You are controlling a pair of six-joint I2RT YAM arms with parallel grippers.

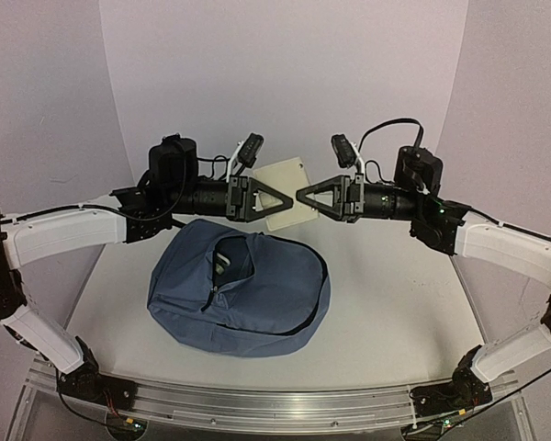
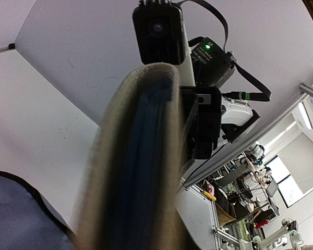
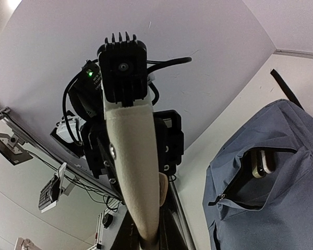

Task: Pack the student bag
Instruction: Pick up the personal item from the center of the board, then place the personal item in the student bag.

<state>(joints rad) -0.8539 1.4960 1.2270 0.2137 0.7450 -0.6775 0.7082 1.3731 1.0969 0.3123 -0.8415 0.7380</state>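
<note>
The student bag (image 1: 248, 294) is a slate-blue backpack lying on the table between the arms, its zip open onto a dark inside. A pale item (image 1: 225, 262) shows in the opening. Above and behind the bag a cream notebook (image 1: 285, 179) hangs in the air. My left gripper (image 1: 277, 204) is shut on its left edge and my right gripper (image 1: 303, 197) is shut on its right edge, tips almost meeting. The left wrist view shows the notebook (image 2: 135, 172) edge-on, filling the jaws. In the right wrist view the notebook (image 3: 133, 166) runs down into the jaws, with the bag (image 3: 271, 198) to the right.
A flat pale wall (image 1: 285, 73) rises behind the table. An aluminium rail (image 1: 257, 404) with the arm bases runs along the near edge. The white tabletop (image 1: 395, 294) shows right of the bag. Each wrist view faces the other arm's camera (image 3: 122, 67).
</note>
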